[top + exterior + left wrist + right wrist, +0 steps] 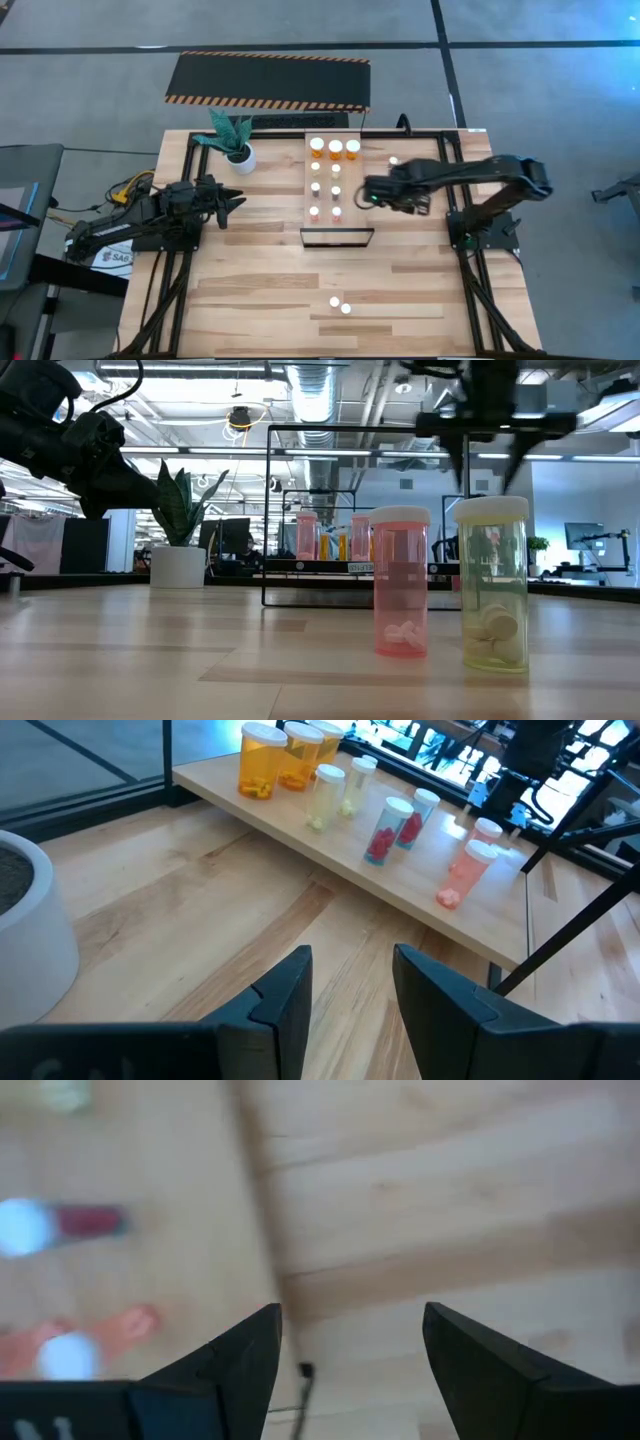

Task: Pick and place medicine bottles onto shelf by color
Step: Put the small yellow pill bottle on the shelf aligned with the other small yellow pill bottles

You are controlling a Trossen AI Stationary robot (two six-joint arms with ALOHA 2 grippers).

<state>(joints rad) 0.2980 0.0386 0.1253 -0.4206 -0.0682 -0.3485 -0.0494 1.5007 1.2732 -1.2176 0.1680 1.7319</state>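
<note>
The shelf is a pale board in the table's middle. It carries three orange medicine bottles at its far end and several smaller yellowish, purple and pink ones in rows, all upright on their bases. A pink bottle and a yellowish one stand near the table's front edge, and another bottle stands right of the shelf. My right gripper hangs open above the shelf's right edge, pointing down, nothing between its fingers. My left gripper waits open left of the shelf.
A white pot with a green plant stands at the table's far left. A black mat with striped orange edges lies beyond the far edge. The shelf's dark frame stands upright at its near end. Bare plank tabletop stretches toward the front.
</note>
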